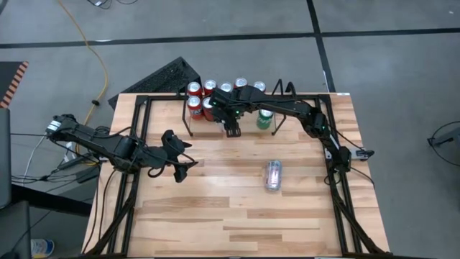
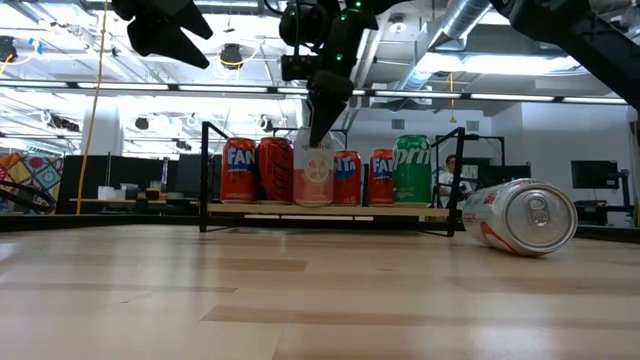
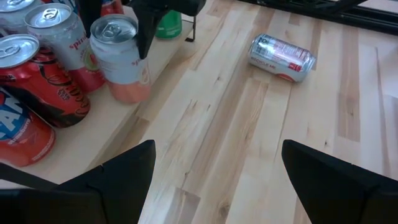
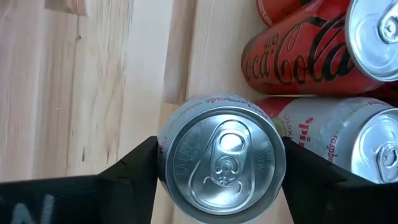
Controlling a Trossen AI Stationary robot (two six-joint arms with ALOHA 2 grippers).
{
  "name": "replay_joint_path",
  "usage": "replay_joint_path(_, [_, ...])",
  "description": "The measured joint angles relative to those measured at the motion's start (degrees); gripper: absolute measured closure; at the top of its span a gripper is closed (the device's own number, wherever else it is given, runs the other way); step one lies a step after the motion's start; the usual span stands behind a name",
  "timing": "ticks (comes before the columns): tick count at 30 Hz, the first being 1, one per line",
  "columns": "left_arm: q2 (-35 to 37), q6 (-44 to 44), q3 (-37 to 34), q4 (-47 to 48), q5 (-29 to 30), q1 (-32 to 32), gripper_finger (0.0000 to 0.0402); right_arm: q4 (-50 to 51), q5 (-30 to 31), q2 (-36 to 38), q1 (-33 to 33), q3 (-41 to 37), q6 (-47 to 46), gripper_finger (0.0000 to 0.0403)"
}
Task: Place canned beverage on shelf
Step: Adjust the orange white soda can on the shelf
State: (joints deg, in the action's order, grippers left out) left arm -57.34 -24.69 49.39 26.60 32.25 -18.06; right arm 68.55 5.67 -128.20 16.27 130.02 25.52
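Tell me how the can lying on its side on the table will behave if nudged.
The silver can lies on its side on bare wood, so it will probably roll. Its smooth, rounded wall looks slippery to pinch. It seems undented, likely stiff; its weight cannot be judged.

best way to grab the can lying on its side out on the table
Grip the silver can across its round body near mid-length, coming straight down from above. It lies on its side on bare wood, well clear of the shelf, so both curved flanks are open to the fingers. The ends are a poorer hold, being the long way across.

Bright, even overhead lighting, glare on ceiling lamps [image 2: 520, 62], soft shadows, mild blur.
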Motion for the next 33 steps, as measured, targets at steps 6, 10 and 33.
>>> replay_joint_path(6, [0.0,0.0,0.0,0.0,0.0,0.0,0.0068,0.4,-0.2,0.0,0.0,0.0,-0.4,0.0107])
replay_joint_path(10, [0.0,0.0,0.0,0.0,-0.1,0.0,0.0068,1.5,-0.2,0.0,0.0,0.1,-1.7,0.0086])
replay_joint_path(33, [0.0,-0.2,0.0,0.1,-0.1,0.0,0.0068,0.7,11.0,0.0,-0.1,0.1,-6.1,0.0037])
